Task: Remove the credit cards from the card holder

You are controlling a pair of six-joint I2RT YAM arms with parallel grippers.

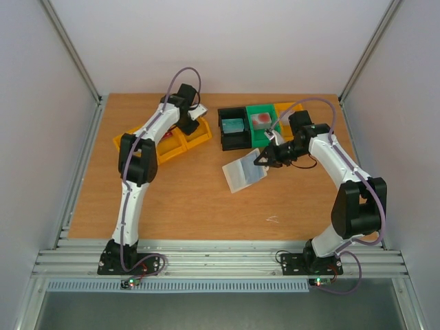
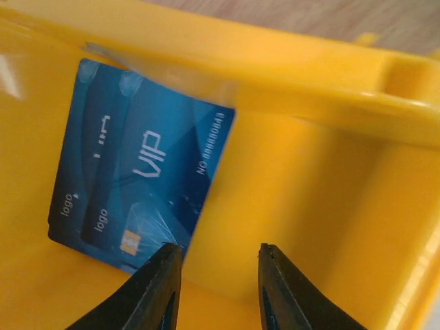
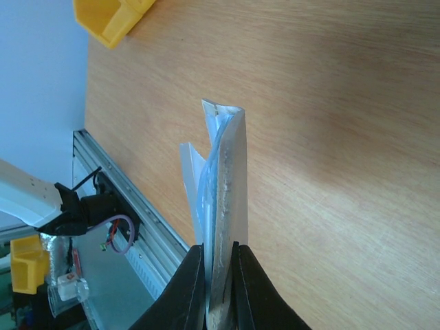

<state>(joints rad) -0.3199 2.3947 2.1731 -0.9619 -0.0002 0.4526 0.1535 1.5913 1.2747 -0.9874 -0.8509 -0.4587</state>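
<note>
The right claw (image 3: 218,253) pinches the holder (image 3: 227,172) (long axis straight out); the left claw (image 2: 218,256), spread, hangs over cards (image 2: 137,172) in a bin (image 2: 309,179), well apart.

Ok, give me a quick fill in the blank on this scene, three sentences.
The cards lie in a ___ bin.
The right gripper is shut on the ___.
The left gripper is ___ and empty.
Missing: yellow; holder; open.
</note>
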